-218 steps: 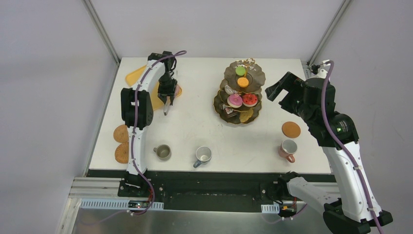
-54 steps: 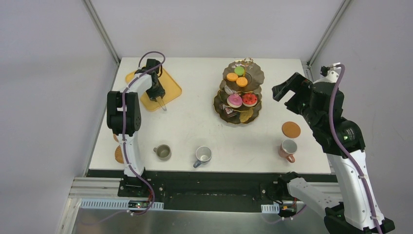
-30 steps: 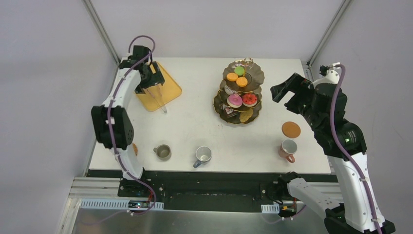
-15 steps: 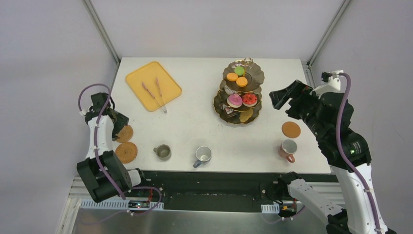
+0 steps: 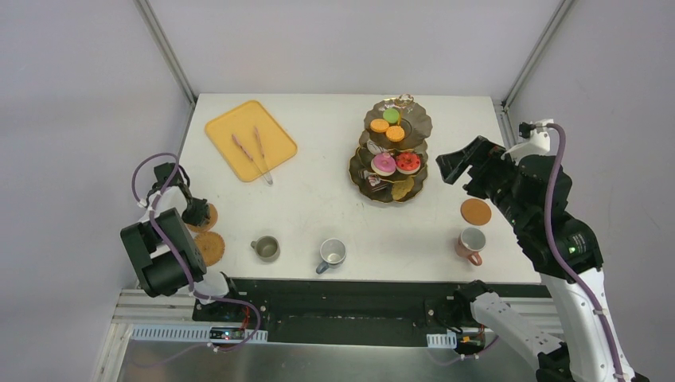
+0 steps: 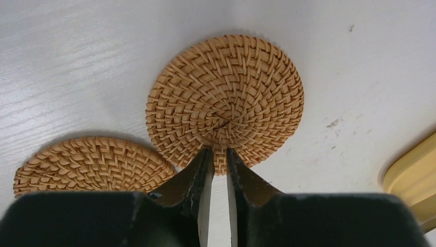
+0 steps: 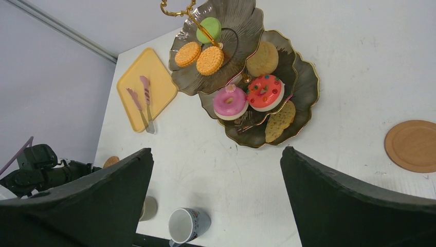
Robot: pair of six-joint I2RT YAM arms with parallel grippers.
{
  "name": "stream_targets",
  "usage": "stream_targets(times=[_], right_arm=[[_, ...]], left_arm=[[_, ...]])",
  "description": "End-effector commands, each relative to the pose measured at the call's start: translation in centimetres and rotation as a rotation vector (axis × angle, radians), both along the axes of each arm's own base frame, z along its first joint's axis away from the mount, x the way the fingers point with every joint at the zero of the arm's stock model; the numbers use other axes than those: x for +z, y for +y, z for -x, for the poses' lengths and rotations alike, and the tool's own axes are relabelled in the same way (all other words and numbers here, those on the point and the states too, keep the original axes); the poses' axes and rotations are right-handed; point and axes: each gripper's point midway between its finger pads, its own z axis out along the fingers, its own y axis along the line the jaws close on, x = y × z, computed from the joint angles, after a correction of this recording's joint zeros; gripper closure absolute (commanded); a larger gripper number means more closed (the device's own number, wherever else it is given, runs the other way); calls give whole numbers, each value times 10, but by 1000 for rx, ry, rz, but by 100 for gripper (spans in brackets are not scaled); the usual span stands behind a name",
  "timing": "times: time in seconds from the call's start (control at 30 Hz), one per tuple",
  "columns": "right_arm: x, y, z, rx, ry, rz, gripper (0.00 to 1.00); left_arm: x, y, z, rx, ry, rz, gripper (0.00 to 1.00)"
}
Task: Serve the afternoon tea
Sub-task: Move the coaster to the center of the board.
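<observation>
My left gripper (image 6: 217, 154) has its jaws drawn to a narrow gap over the near rim of a brown woven coaster (image 6: 224, 103), which lies flat on the table. From above, that gripper (image 5: 195, 213) sits at the table's left edge by the same coaster (image 5: 207, 216). A second woven coaster (image 6: 95, 162) lies beside it. My right gripper (image 7: 217, 150) hangs open and empty in the air, right of the three-tier stand (image 5: 362, 169). The stand holds doughnuts (image 7: 230, 101) and macarons (image 7: 210, 59). Olive (image 5: 266, 248), grey-blue (image 5: 332, 254) and pink (image 5: 471, 242) mugs stand along the front.
A yellow-orange tray (image 5: 275, 143) with pink-handled tongs (image 5: 256, 151) lies at the back left. A smooth brown coaster (image 5: 476, 211) lies just behind the pink mug. The table's left edge runs right beside the woven coasters.
My left arm swung from the tray down to the left edge, and its jaws closed from partly open onto the coaster's rim. My right arm barely moved, still open.
</observation>
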Motion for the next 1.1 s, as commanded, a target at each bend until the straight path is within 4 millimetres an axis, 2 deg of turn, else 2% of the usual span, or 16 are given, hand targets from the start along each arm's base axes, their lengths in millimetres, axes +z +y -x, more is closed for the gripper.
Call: stream_targets(times=[0.0,0.07,0.17,0.33,0.5,0.77,0.9,1.07], right_arm=[[12,0,0,-2,-45,-17,1],[12,0,0,0,-42,-18,1],[10,2,-2,3,-32,-14,1],[9,4,-6,1,-20,-21,1],[7,5,-9,-9,-16,-29,1],[6,9,-13,-7,-9,-45,1],[4,9,-13,-10,-2,-53,1],[3,8,-13,-14,4,-51,1]], left_arm=[[-4,16,-5,24,-4,-62,87],[-10,18,-8,6,3,-65,91],[-21,12,-9,-17,28,-20,92],[-22,-16,-9,-77,43,49,90],[-11,-63,2,-187,89,101,86],[-10,-162,3,-383,99,174,84],[-3,-203,-16,-490,69,145,84],[-3,-261,-53,-666,65,109,84]])
